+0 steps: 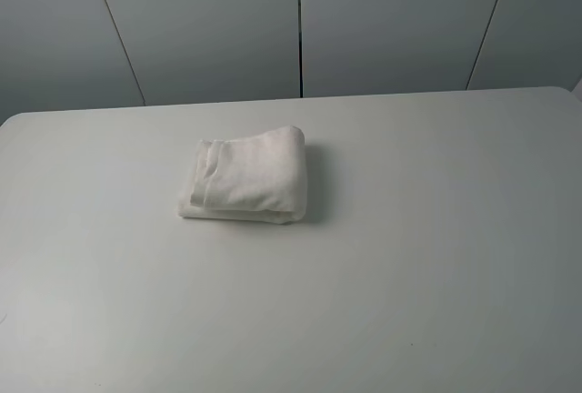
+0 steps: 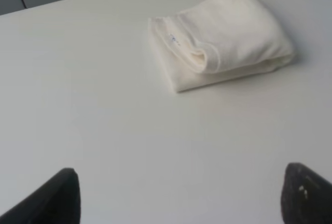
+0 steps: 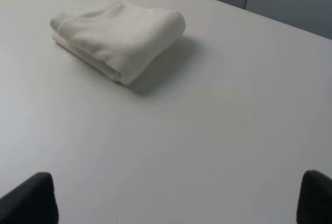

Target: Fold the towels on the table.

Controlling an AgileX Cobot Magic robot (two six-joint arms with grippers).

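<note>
The off-white towel (image 1: 245,177) lies folded into a small thick rectangle on the white table (image 1: 436,256), a little left of centre. Its border band runs along the left side. In the left wrist view the towel (image 2: 220,37) shows its small printed label and layered edges. In the right wrist view the towel (image 3: 119,35) shows its rounded fold. Neither arm shows in the exterior high view. My left gripper (image 2: 179,198) is open and empty, well away from the towel. My right gripper (image 3: 179,198) is open and empty, also away from it.
A grey panelled wall (image 1: 291,20) stands behind the table's far edge. The table's rounded back corners show at the left and right. Bare tabletop (image 1: 291,320) surrounds the towel on all sides.
</note>
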